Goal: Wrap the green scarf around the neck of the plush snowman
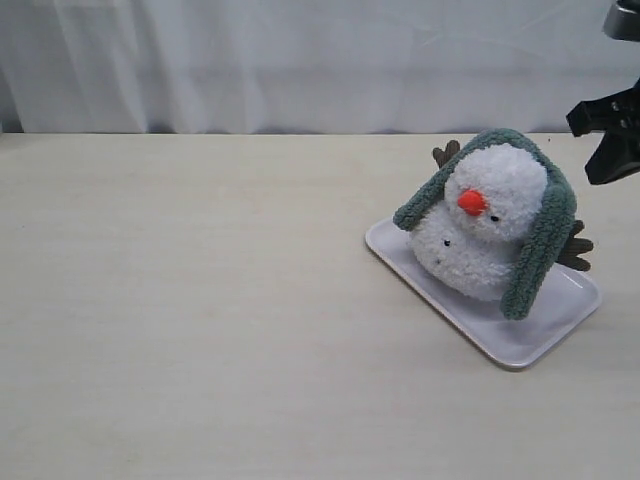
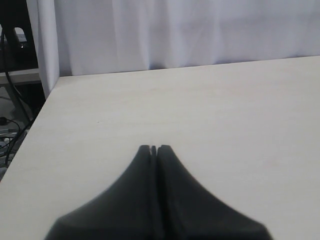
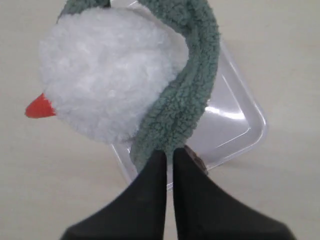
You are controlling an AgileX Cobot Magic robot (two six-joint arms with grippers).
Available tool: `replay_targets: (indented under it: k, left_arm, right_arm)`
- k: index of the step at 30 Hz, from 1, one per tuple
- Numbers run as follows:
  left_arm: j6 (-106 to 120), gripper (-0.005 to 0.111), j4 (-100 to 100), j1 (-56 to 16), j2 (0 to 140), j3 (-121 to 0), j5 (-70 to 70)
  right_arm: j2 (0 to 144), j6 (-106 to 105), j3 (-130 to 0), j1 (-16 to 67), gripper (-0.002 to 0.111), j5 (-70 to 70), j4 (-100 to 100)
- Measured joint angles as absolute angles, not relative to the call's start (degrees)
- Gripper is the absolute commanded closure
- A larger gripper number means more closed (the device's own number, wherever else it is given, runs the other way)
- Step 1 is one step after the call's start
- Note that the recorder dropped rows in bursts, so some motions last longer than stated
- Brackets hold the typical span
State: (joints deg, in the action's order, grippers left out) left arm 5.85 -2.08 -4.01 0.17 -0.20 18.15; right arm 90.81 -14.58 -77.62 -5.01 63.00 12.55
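Note:
The plush snowman (image 1: 485, 230) leans tilted on a white tray (image 1: 520, 345), its orange nose pointing toward the front. The green scarf (image 1: 545, 240) is draped over the top of its head, with an end hanging down each side. My right gripper (image 1: 592, 150) hovers at the far right, up and behind the snowman and apart from it. In the right wrist view the snowman (image 3: 110, 80) and scarf (image 3: 185, 100) lie below the gripper (image 3: 170, 152), which is shut with nothing in it. My left gripper (image 2: 154, 148) is shut over bare table and does not show in the exterior view.
A white curtain (image 1: 300, 60) hangs along the table's far edge. In the left wrist view the table's corner (image 2: 55, 82) shows, with cables and dark equipment (image 2: 12, 45) beyond it. The tray (image 3: 235, 125) sits at an angle on the right side of the table.

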Motion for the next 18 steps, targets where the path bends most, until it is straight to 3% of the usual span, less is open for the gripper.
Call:
replay_targets:
  k: [18]
  left_arm:
    - [5.85,0.107,-2.08,-4.01,0.17,-0.20,18.15]
  right_arm:
    - [92.27,-15.49,-65.84,-1.98,0.104,44.12,12.94]
